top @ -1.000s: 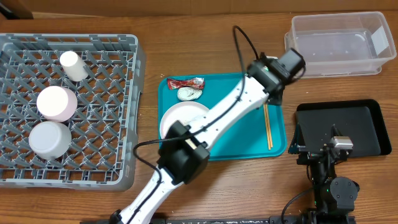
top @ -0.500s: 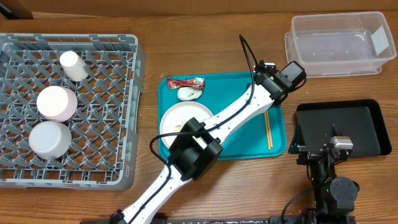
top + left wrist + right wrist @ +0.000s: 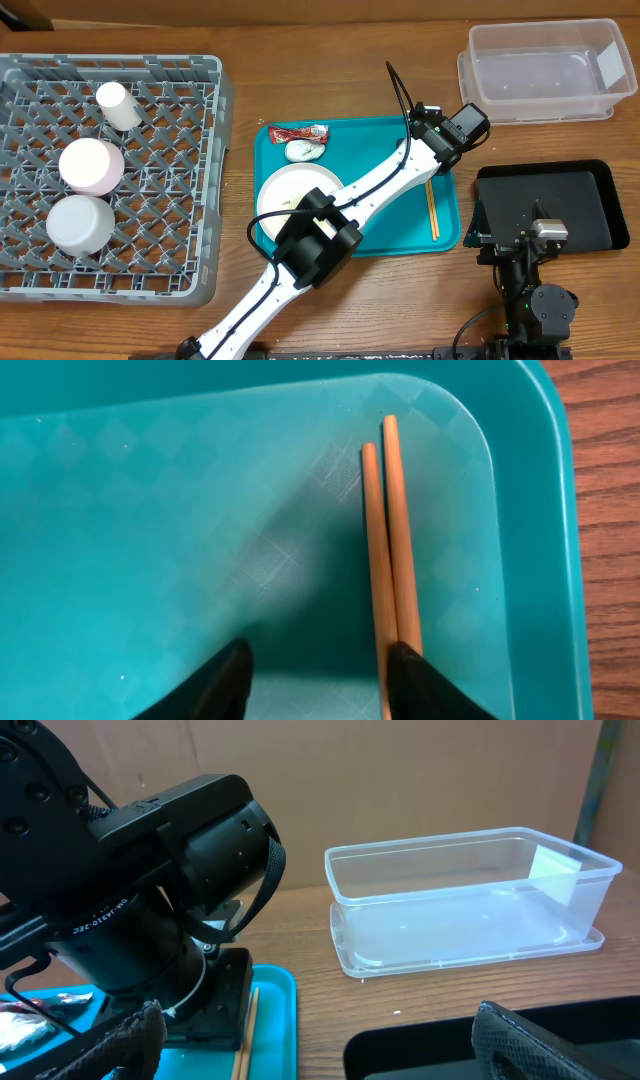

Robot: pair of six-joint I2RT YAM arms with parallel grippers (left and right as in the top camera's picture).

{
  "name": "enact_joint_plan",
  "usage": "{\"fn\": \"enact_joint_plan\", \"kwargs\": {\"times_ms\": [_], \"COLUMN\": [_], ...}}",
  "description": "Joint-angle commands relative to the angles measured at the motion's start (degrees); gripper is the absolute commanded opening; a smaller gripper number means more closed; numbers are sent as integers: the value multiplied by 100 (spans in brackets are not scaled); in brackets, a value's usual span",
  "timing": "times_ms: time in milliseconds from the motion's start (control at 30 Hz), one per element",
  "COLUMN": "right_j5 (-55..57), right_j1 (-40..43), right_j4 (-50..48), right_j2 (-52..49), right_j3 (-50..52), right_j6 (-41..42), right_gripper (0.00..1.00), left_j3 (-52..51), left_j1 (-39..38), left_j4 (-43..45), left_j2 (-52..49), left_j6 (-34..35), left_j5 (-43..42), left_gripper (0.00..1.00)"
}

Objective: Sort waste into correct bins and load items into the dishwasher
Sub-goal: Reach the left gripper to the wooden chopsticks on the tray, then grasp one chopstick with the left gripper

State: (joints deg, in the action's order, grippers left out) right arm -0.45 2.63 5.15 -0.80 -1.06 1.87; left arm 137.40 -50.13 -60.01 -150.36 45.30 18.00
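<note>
Chopsticks (image 3: 390, 530) lie side by side, touching, along right edge of teal tray (image 3: 150, 510). Your left gripper (image 3: 318, 665) hangs low over their far part, jaws apart. One fingertip (image 3: 410, 670) overlaps pair, other sits over bare tray. Nothing clamped. Red wrapper (image 3: 298, 132) and white scrap (image 3: 303, 151) lie at tray's opposite side. Your right gripper (image 3: 320, 1045) hovers over black tray (image 3: 575, 200), jaws wide, empty.

Overhead top-down, wrists close, teal tray (image 3: 400, 225) shared
</note>
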Motion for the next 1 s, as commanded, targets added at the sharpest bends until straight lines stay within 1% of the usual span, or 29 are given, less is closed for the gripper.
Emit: {"fn": "enact_joint_plan", "kwargs": {"times_ms": [0, 233, 300, 400, 567, 633, 667, 700, 733, 767, 833, 967], "right_j5": [39, 39, 39, 39, 39, 39, 39, 39, 39, 39, 39, 39], "right_j1": [28, 28, 28, 28, 28, 28, 28, 28, 28, 28, 28, 28], "right_j4": [-35, -35, -33, -35, -33, -35, -33, -35, -35, -33, -35, -35], "right_j2": [63, 63, 63, 63, 63, 63, 63, 63, 63, 63, 63, 63], "right_j3": [61, 61, 61, 61, 61, 61, 61, 61, 61, 61, 61, 61], "right_j6": [-20, -20, -20, -20, -20, -20, -20, -20, -20, -20, -20, -20], "right_gripper": [100, 100, 100, 100, 100, 100, 100, 100, 100, 100, 100, 100], "left_j3": [50, -79, -170, -306, -420, -420, -417, -417, -407, -389, -289, 170], "left_j1": [-17, -17, -17, -20, -17, -15, -15, -11, -2, 11, 55, 219], "left_j4": [4, 22, 74, 201, 173, 138, 133, 136, 133, 107, -35, -758], "left_j2": [-125, -125, -125, -125, -125, -125, -125, -122, -120, -103, -61, 168], "left_j6": [105, 199, 341, 361, 358, 356, 356, 354, 339, 278, 109, -323], "left_j5": [37, -186, -245, -315, -332, -328, -337, -400, -455, -509, -636, -715], "left_gripper": [44, 44, 45, 45, 44, 30, 20, 12, 6, 4, 4, 4]}}
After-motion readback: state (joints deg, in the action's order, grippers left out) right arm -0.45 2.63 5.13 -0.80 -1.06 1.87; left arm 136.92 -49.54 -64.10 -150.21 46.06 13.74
